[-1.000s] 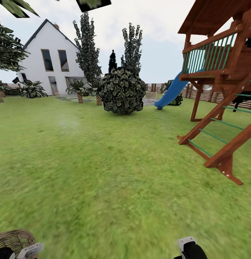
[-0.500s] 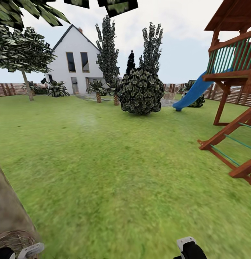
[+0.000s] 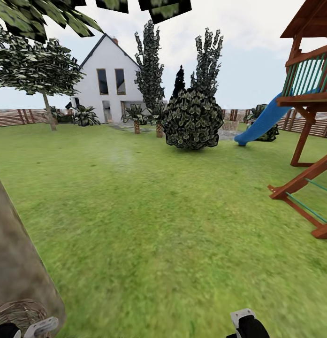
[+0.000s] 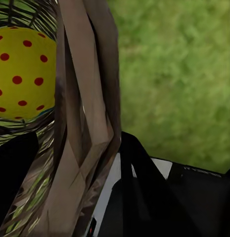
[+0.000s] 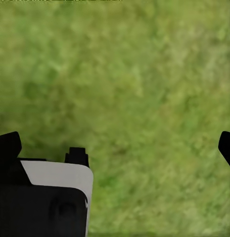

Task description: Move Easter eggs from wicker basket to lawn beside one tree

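White house point(image 3: 109, 77) with dark windows far back; round dark bush point(image 3: 192, 119) right of it, tall cypresses point(image 3: 151, 65) behind the bush. Wooden fence point(image 3: 18, 117) left of house. Play tower point(image 3: 311, 112) with blue slide point(image 3: 262, 124) right of bush. Overcast sky.

The right pincer point(image 5: 117, 143) hangs over the lawn point(image 5: 129, 84), its two dark fingertips point(image 5: 8, 144) set wide apart at opposite edges with only grass between them. The grass is blurry, patchy green, lighter and darker in blotches. A white and black part of the arm's housing point(image 5: 50, 202) sits close to the camera.
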